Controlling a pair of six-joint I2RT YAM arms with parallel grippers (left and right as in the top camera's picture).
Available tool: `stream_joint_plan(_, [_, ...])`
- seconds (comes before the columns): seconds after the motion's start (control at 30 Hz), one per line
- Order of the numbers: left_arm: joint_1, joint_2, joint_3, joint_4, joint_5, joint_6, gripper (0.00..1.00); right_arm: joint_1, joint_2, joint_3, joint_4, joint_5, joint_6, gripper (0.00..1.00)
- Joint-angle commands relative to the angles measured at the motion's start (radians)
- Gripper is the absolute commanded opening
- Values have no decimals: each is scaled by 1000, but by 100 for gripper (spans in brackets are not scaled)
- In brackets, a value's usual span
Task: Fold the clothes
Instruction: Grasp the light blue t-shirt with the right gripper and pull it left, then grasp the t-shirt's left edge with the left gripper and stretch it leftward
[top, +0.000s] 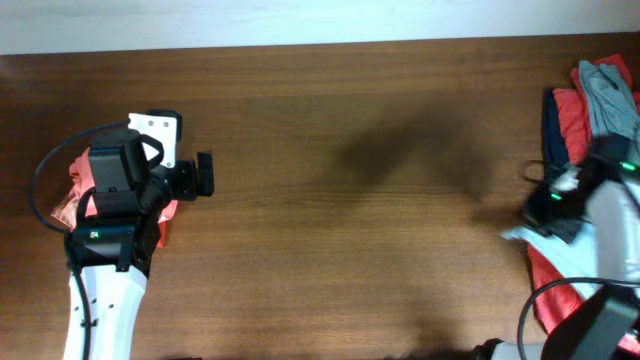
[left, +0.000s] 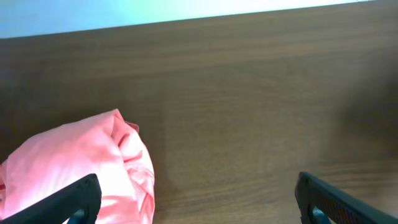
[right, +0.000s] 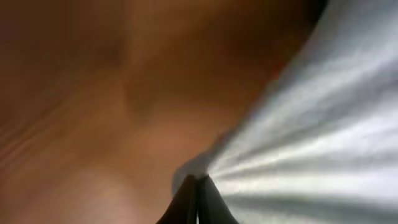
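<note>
Your right gripper (right: 198, 200) pinches pale garment (right: 323, 137) just beside clothes pile (top: 600, 90). Left gripper (left: 196, 199) spread; it and pink bundle (left: 81, 165) well apart from pile. Pile looks unfolded: most work left.

Overhead: straight down on the table (top: 350, 150), far off, full width in view. Left wrist: raised at the table's left end, facing its far edge, pink cloth (left: 81, 168) close; overhead shares it. Right wrist: table's right end, blurred, almost touching pale cloth (right: 323, 137).

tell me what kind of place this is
Probably a robot lab bench: a wooden table, left arm and right arm over it, right gripper pinching a pale cloth beside a clothes pile.
</note>
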Motion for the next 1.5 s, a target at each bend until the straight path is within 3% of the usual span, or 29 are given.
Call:
stream_joint_plan(0.0, [5, 7, 23, 10, 15, -6, 99, 239, -18, 19, 74, -153, 17, 4])
stream_joint_plan(0.1, [5, 9, 23, 14, 16, -6, 99, 470, -18, 19, 233, -152, 79, 4])
stream_joint_plan(0.2, [5, 14, 23, 18, 16, -14, 99, 688, -8, 19, 441, -124, 80, 11])
stream_joint_plan(0.23, [5, 16, 23, 17, 20, -14, 99, 743, -3, 19, 494, -91, 80, 18])
stream_joint_plan(0.27, [5, 18, 23, 18, 28, -14, 99, 806, -2, 19, 538, -7, 80, 32])
stream_joint_plan(0.33, [5, 19, 23, 19, 35, -14, 99, 847, -3, 30, 540, 106, 79, 41])
stream_joint_plan(0.4, [5, 22, 23, 21, 35, -14, 99, 847, -3, 57, 494, 183, 76, 72])
stream_joint_plan(0.5, [3, 22, 23, 24, 42, -14, 99, 803, -5, 131, 370, 246, 51, 100])
stream_joint_plan(0.87, [-227, 161, 23, 145, 45, -31, 99, 457, -5, 455, -74, 291, -34, 99])
stream_joint_plan(1.27, [-504, 597, 45, 491, 167, -218, 99, 219, -5, 480, -261, 290, -42, 98])
stream_joint_plan(1.47, [-578, 824, 247, 399, 174, -232, 99, 208, -5, 480, -301, 290, -41, 99])
